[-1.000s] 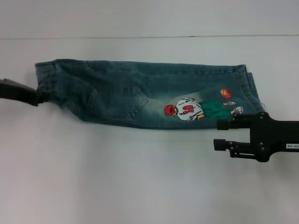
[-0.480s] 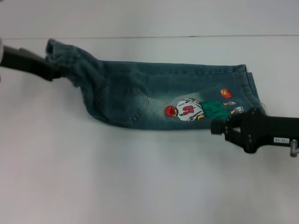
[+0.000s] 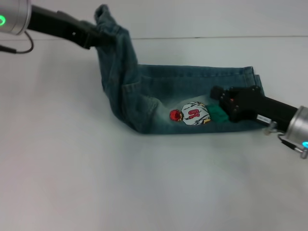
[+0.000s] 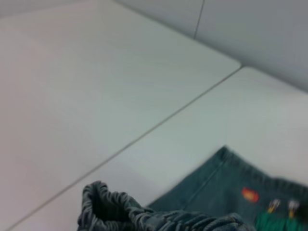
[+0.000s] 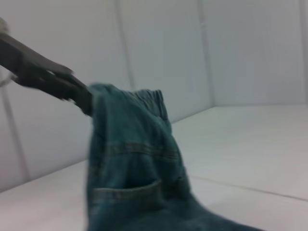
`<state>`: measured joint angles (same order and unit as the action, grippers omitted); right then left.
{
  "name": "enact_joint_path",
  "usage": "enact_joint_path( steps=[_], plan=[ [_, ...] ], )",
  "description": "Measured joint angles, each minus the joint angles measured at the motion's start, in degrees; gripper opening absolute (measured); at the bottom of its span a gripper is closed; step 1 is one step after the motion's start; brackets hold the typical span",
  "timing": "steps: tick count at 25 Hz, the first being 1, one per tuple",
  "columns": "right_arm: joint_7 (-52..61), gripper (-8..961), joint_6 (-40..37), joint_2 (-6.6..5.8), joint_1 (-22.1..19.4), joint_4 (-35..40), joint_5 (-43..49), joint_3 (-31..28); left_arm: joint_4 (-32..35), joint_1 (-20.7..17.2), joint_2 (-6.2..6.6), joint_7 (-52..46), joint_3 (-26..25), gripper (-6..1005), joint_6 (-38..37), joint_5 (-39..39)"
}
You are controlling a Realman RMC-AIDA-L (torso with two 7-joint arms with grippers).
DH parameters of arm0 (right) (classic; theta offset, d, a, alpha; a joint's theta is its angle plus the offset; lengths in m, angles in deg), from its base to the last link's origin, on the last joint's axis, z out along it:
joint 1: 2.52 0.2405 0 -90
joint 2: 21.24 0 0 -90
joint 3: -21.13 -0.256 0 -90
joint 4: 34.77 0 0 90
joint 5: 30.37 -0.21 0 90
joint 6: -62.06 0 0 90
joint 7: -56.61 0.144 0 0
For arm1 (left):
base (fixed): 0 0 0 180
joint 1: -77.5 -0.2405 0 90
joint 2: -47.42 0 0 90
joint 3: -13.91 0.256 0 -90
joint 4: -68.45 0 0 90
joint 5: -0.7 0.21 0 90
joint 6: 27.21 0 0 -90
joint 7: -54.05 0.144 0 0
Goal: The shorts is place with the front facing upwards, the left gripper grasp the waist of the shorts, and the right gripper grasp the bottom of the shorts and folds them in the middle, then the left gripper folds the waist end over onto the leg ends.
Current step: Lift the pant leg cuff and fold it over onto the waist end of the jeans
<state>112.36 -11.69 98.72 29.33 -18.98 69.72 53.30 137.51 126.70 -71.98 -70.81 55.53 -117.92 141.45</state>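
The teal denim shorts (image 3: 159, 91) lie folded lengthwise on the white table, player patch (image 3: 192, 114) facing up. My left gripper (image 3: 91, 38) is shut on the waist of the shorts (image 3: 103, 17) and holds it raised above the table at the back left, so the cloth hangs down in a steep fold. The right wrist view shows that gripper (image 5: 84, 103) pinching the ruched band (image 5: 149, 98). My right gripper (image 3: 216, 94) is moving above the shorts beside the patch, close to the leg ends (image 3: 252, 77). The left wrist view shows the gathered waist (image 4: 125, 211) and the small orange basketball patch (image 4: 250, 194).
The white table (image 3: 144, 183) stretches in front of the shorts. Its back edge meets another white table top along a seam (image 3: 216, 37) just behind the lifted waist.
My left gripper has lifted the waist off the table, up and to the right. My right gripper has moved from in front of the shorts to above the cloth near the leg ends.
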Motion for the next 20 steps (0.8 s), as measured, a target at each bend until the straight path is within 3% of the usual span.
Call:
enact_joint_path(
  steps=[1, 6, 11, 20],
  plan=[
    [-5.60, 33, 3.87, 0.14, 1.07, -4.44, -4.81, -0.16, 0.00, 0.00, 0.00, 0.00, 0.00, 81, 0.00, 0.00],
    [-19.53, 33, 8.25, 0.57, 3.57, -14.46, -16.62, -0.39, 0.02, 2.42, -0.46, -1.24, -0.01, 81, 0.05, -0.83],
    [-28.55, 33, 10.07, 0.96, 6.43, -21.89, -21.03, -3.32, -0.11, 4.05, -0.29, -3.97, 0.04, 81, -0.09, -3.35],
    [-39.50, 34, 17.23, 1.11, 11.72, -28.29, -20.63, -9.56, -0.59, 5.75, 1.67, -6.85, 0.09, 80, -1.53, -10.35]
  ],
)
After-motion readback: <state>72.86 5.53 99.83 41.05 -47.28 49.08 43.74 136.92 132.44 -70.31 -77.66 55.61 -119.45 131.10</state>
